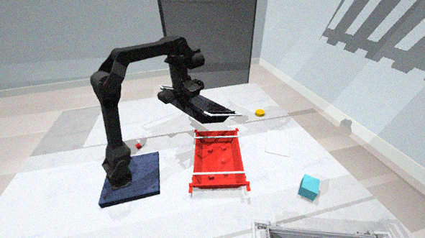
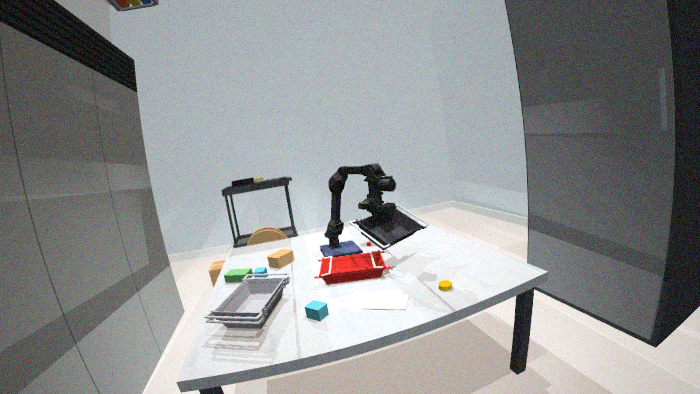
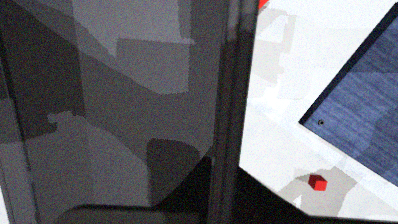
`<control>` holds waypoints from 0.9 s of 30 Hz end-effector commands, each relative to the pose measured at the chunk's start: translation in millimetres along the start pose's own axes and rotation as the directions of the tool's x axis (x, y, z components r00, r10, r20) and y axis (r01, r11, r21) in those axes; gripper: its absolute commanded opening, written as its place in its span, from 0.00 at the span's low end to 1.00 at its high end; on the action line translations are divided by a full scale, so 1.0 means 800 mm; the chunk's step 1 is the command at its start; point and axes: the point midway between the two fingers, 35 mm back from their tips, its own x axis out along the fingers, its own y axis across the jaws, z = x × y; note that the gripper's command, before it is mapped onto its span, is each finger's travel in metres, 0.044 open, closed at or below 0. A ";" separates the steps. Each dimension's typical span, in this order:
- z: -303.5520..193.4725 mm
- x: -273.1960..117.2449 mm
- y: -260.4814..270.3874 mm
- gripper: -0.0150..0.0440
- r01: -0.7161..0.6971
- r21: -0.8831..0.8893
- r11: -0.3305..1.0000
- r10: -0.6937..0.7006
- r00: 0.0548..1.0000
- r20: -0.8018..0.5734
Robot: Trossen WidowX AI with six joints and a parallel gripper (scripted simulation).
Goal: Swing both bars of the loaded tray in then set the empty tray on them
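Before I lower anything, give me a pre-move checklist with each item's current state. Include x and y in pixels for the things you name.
1. Black tray [image 1: 210,107] [image 2: 392,227] [image 3: 150,120] gripped by the gripper: ok.
2. Both white bars [image 1: 219,173] [image 2: 327,266] across the red tray [image 1: 216,185] [image 2: 355,275]: ok.
3. Small blocks inside the red tray, below the bars: ok.
4. Black tray level: not ok, tilted.
5. Black tray directly over the bars: not ok, off to one side.
6. Grip secure against slipping: cannot tell.
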 end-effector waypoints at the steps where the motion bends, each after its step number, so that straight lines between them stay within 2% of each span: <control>1: 0.021 -0.003 0.002 0.25 -0.011 0.082 0.997 0.011 1.000 -0.003; 27: 0.140 -0.003 -0.018 0.25 -0.012 0.483 0.876 0.013 1.000 0.002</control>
